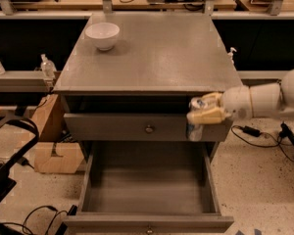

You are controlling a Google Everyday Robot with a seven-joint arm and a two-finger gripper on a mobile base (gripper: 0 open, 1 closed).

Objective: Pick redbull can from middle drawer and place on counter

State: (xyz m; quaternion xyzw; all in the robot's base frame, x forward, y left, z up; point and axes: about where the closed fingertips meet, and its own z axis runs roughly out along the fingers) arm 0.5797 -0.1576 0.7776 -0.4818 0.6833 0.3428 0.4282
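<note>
Can (pixel 195 131) is clamped in the gripper (pixel 203 112), fingers closed near its top. It's roughly upright, in the air in front of the right end of the closed top drawer (pixel 117 126), just below the counter (pixel 157 58) edge. Middle drawer (pixel 147 195) stands pulled out underneath. White bowl (pixel 102 35) sits on the counter, back left.

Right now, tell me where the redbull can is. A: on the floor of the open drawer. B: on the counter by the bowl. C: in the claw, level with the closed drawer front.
C: the claw holds the redbull can at the closed drawer front, above the open middle drawer.
</note>
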